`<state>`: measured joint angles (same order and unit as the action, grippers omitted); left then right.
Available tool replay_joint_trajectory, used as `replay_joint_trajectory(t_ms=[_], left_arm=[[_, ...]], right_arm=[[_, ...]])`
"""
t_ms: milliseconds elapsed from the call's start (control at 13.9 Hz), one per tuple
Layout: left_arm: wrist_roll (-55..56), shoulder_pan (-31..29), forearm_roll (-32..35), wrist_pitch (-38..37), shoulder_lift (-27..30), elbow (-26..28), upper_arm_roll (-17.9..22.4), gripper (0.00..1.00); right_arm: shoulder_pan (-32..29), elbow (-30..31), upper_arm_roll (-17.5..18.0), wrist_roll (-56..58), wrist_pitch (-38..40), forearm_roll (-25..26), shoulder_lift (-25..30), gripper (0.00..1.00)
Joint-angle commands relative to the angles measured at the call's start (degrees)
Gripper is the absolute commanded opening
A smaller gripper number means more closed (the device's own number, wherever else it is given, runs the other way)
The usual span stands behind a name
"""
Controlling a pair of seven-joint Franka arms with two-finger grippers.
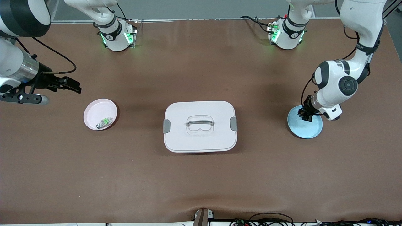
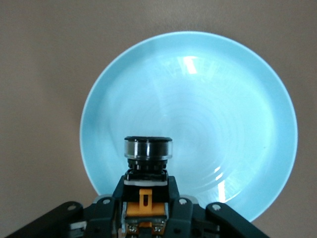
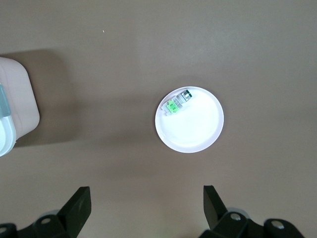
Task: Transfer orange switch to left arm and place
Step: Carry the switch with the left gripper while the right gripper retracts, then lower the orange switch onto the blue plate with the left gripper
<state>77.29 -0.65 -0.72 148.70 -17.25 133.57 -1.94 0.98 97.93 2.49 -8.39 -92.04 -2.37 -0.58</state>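
My left gripper (image 1: 305, 116) is shut on the orange switch (image 2: 146, 198), a small orange-and-black part with a round black cap (image 2: 147, 148). It holds it just over the blue plate (image 1: 309, 129), toward the left arm's end of the table. The blue plate fills the left wrist view (image 2: 208, 114). My right gripper (image 1: 74, 86) is open and empty, up in the air over bare table beside the pink plate (image 1: 94, 110). Its fingertips (image 3: 79, 203) show wide apart in the right wrist view. The white box (image 1: 200, 126) with grey clips stands mid-table between the plates.
A small green-and-silver component (image 1: 105, 122) lies in the pink plate; it also shows in the right wrist view (image 3: 177, 102). A corner of the box (image 3: 15, 109) shows there too. Both arm bases stand at the table's edge farthest from the front camera.
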Motion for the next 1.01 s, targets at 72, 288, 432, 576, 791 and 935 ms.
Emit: replay_joint_trajectory(t_ms=[72, 288, 432, 576, 791, 935], left_arm=[[2.87, 0.83, 1.6, 3.87, -2.96, -0.77, 0.01, 0.0], [2.78, 0.74, 1.6, 3.96, -3.14, -0.77, 0.01, 0.0], [2.61, 0.74, 1.6, 3.96, -3.14, -0.94, 0.01, 0.15], [1.99, 0.57, 1.68, 3.96, -3.05, -1.38, -0.08, 0.81], [2.95, 0.39, 1.6, 3.88, -2.17, -1.74, -0.17, 1.0], [3.65, 0.57, 1.6, 3.53, -2.0, -2.61, -0.17, 1.0]], right_arm=[[-1.07, 0.95, 0.67, 0.75, -0.34, 0.87, 1.63, 1.0], [-1.25, -0.1, 0.5, -0.74, 1.93, 1.49, 2.24, 1.0], [-1.51, -4.13, 0.58, -3.89, 4.92, 1.76, 2.34, 1.0], [-1.34, -5.2, 0.85, -4.44, 5.72, 3.51, 2.34, 1.0], [-1.6, -7.48, 0.67, -4.35, 7.57, 3.69, 2.25, 1.0], [-1.51, -8.53, 0.67, -3.56, 6.96, 2.64, 2.16, 1.0]])
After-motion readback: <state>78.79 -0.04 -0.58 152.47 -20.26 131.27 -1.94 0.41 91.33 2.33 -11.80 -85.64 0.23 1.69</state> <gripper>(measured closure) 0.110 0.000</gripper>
